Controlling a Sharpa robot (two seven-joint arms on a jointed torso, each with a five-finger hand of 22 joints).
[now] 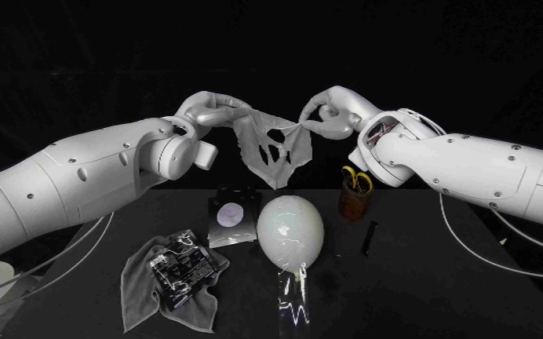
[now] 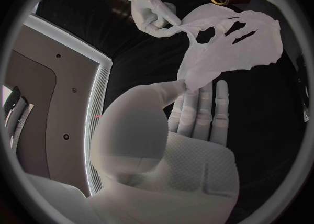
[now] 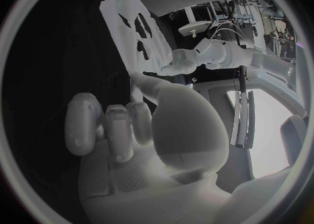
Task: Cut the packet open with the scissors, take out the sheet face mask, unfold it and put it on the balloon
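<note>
The left hand point(image 1: 209, 111) and the right hand point(image 1: 322, 115) each pinch an upper corner of the mask point(image 1: 271, 151), which hangs spread in the air above the balloon point(image 1: 291, 231) on the bench point(image 1: 453, 276).

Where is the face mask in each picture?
Head view: mask hangs between left hand and right hand, above the balloon.
Left wrist view: mask stretches from the left hand to the right hand.
Right wrist view: mask runs to the left hand.
Shared landmark: both hands pinching its edge.
</note>
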